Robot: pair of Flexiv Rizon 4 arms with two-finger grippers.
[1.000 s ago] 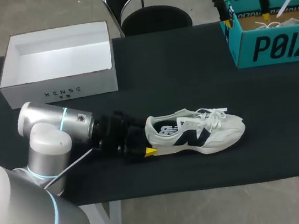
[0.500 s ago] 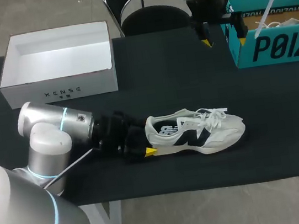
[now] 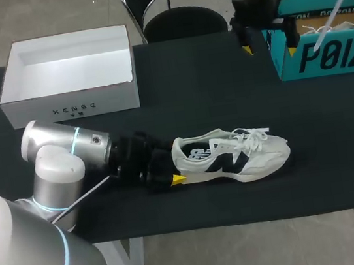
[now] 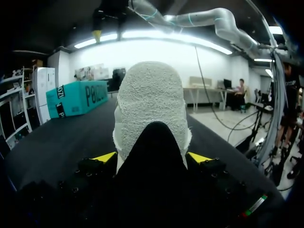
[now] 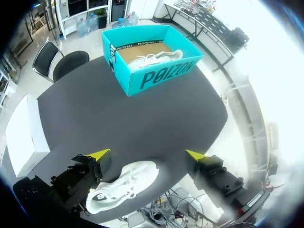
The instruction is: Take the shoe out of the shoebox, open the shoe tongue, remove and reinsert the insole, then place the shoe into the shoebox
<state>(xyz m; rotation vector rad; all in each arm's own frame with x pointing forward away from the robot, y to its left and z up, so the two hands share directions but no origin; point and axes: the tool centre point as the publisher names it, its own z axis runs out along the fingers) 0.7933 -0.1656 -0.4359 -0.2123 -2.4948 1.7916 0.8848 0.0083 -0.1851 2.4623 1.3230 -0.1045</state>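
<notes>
Head view, and the white sneaker (image 3: 233, 155) is found already out of its box, set on the black table (image 3: 191, 91) near the front edge, toe toward the robot's right. Its heel is clamped between the fingers of the left gripper (image 3: 174, 167). This is confirmed in the left wrist view, where a yellow tip is pressed against each side of the heel. So step one can be judged done, but the rest is not. The laces (image 3: 251, 136) are seen lying across the tongue, the dark insole (image 3: 196, 151) is seen inside the shoe, and the return to the box is left for last. The right gripper (image 3: 269, 49) is held high at the far side, just beside the teal shoebox (image 3: 324, 56), fingers spread wide with nothing between them, well apart from the sneaker. A second white shoe (image 5: 154, 57) is seen inside that teal box, so room there may be tight. An open white box (image 3: 41, 106) is placed at the far left, well apart from the sneaker. The laced tongue is judged the main obstacle to the insole.
</notes>
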